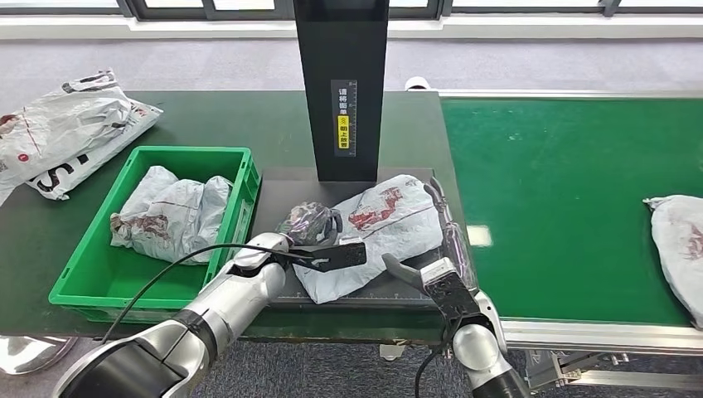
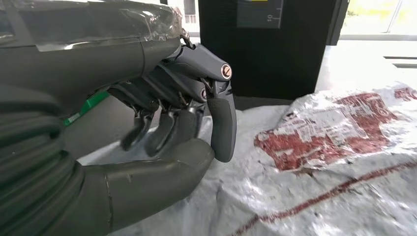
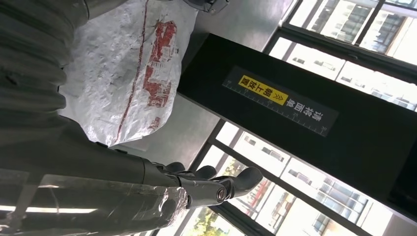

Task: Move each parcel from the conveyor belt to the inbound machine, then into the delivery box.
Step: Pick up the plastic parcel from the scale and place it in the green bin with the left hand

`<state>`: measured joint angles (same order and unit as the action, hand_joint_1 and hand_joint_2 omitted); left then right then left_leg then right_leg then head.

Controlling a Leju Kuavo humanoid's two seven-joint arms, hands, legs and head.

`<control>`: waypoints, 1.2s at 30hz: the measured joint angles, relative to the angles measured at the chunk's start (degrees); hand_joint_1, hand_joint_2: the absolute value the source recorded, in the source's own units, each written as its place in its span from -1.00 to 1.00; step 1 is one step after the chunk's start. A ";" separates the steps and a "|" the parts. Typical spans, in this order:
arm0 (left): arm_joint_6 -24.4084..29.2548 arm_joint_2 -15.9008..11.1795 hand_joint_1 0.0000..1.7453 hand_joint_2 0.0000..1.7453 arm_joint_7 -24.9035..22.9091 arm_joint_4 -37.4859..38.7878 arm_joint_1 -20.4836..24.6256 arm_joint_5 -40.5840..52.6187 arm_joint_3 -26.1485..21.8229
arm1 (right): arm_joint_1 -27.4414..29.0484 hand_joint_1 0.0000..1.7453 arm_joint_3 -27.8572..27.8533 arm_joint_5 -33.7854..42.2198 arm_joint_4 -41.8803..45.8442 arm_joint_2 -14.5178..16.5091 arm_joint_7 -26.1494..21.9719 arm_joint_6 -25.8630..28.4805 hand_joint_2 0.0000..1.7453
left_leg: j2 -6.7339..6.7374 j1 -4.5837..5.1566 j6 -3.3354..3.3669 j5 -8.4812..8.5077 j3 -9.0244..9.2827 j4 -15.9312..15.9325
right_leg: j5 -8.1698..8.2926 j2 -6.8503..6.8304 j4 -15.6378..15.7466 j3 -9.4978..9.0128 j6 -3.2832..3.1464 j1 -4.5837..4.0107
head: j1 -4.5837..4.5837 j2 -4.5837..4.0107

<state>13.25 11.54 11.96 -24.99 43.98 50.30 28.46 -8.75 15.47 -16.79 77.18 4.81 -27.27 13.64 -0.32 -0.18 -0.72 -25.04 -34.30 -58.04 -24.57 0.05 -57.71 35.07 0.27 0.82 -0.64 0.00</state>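
White parcel [image 1: 383, 224] laid on the dark machine plate [image 1: 273, 195] before the black post [image 1: 341, 83], left hand [image 1: 313, 225] curled at its edge, nothing clearly gripped; right hand [image 1: 439, 249] beside it, fingers spread; second parcel [image 1: 170, 211] seen in green box [image 1: 83, 274]; another [image 1: 680, 245] on belt [image 1: 564, 166].

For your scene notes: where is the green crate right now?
In the head view the green crate sits left of the black scanner platform, holding one parcel.

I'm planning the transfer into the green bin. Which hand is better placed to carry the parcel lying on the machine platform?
Probably the left hand: it sits at the parcel's edge nearest the green bin, while the right hand is on the far, conveyor side.
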 joint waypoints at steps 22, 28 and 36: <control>10.25 -2.95 -1.00 1.00 0.65 -13.26 -0.23 -4.14 -10.51 | 3.95 -1.00 -1.48 0.96 3.69 0.00 0.03 1.75 1.00 | 0.02 0.01 -0.02 -0.02 -0.19 0.00 | -0.01 0.02 0.00 0.21 0.00 0.01 | 0.00 0.00; -12.20 -2.62 -1.00 1.00 13.00 -12.50 -1.60 -18.24 -12.62 | 4.60 -1.00 -2.71 0.77 4.27 0.02 0.05 1.83 1.00 | 0.02 0.01 -0.02 -0.04 -0.19 0.00 | -0.02 0.04 0.00 0.24 0.00 0.01 | -0.01 0.00; -15.97 -0.81 -1.00 1.00 15.47 -8.98 -4.61 -12.91 -8.94 | 6.23 -1.00 -3.91 1.09 5.95 0.02 0.68 0.80 1.00 | 0.02 0.01 -0.01 -0.10 -0.21 0.00 | -0.08 0.05 0.00 0.26 0.01 0.01 | 0.00 0.00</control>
<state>-2.71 10.73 27.42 -33.97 39.38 37.40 19.52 -2.52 11.57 -15.70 83.13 4.83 -26.59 14.45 -0.29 -0.17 -0.72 -25.14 -34.51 -58.03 -24.65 0.09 -57.71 35.33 0.28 0.83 -0.64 0.00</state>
